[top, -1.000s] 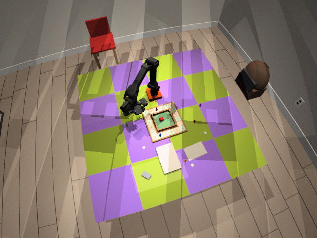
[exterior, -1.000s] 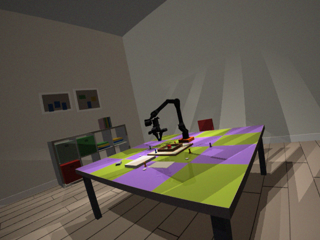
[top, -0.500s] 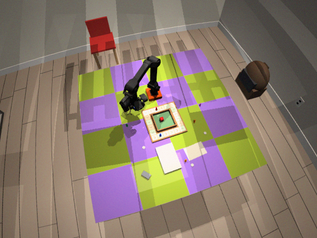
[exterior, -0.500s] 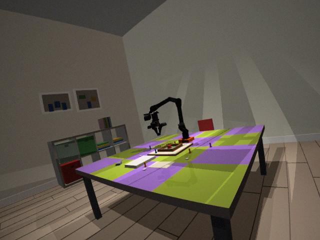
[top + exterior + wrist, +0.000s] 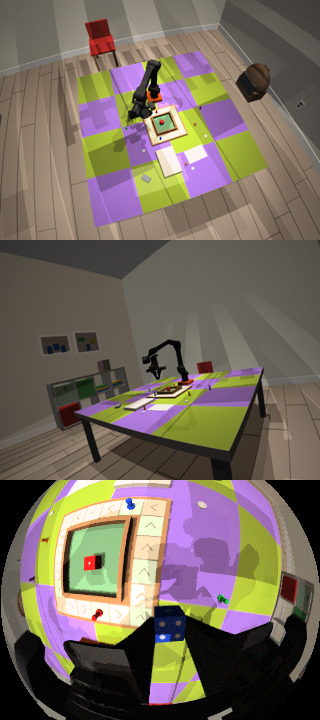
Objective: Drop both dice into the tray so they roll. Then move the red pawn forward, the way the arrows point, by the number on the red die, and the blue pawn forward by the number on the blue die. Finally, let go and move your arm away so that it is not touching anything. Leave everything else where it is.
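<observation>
My claw (image 5: 146, 112) (image 5: 157, 376) (image 5: 168, 620): pinched on the blue die (image 5: 157, 378) (image 5: 169, 624), held up off the table; top view puts me at ten o'clock from the tray (image 5: 167, 131) (image 5: 165, 392) (image 5: 124, 560).
Red die (image 5: 161, 121) (image 5: 168, 389) (image 5: 90, 563): inside the tray.
Red pawn (image 5: 156, 111) (image 5: 174, 384) (image 5: 97, 614): upright on the board, at the tray's eleven o'clock, same view.
Blue pawn (image 5: 160, 138) (image 5: 155, 393) (image 5: 130, 503): upright on the board, between the tray's six and seven.
</observation>
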Controlling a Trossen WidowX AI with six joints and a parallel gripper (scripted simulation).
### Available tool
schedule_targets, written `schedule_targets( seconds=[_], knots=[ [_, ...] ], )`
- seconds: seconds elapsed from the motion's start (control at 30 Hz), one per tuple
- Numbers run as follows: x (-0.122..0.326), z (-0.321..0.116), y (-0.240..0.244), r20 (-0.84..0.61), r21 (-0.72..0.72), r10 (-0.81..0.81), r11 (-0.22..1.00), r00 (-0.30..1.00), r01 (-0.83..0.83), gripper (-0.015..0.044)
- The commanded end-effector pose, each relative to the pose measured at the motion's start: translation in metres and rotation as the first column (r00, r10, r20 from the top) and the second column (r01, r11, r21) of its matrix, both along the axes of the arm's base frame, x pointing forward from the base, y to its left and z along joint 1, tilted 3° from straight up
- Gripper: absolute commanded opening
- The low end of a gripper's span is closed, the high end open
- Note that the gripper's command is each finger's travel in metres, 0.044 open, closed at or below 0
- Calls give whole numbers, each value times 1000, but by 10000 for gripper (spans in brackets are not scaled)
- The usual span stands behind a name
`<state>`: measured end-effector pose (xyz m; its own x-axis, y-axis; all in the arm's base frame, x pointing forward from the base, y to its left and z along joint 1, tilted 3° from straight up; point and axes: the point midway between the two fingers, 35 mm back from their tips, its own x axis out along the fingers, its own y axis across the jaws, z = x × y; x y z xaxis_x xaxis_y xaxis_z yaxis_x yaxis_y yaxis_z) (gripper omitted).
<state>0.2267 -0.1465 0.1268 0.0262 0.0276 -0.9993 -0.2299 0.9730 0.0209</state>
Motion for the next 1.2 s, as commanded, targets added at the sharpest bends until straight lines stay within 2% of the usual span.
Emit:
schedule_targets(
  seconds=[0.0, 0.57, 1.17],
  knots=[
    [14, -2, 13, 2, 0, -21, 1000, 1000, 21, 0],
    [55, -8, 87, 7, 24, -87, 996, 996, 87, 0],
    [76, -20, 177, 1, 28, -177, 984, 984, 177, 0]
  ],
)
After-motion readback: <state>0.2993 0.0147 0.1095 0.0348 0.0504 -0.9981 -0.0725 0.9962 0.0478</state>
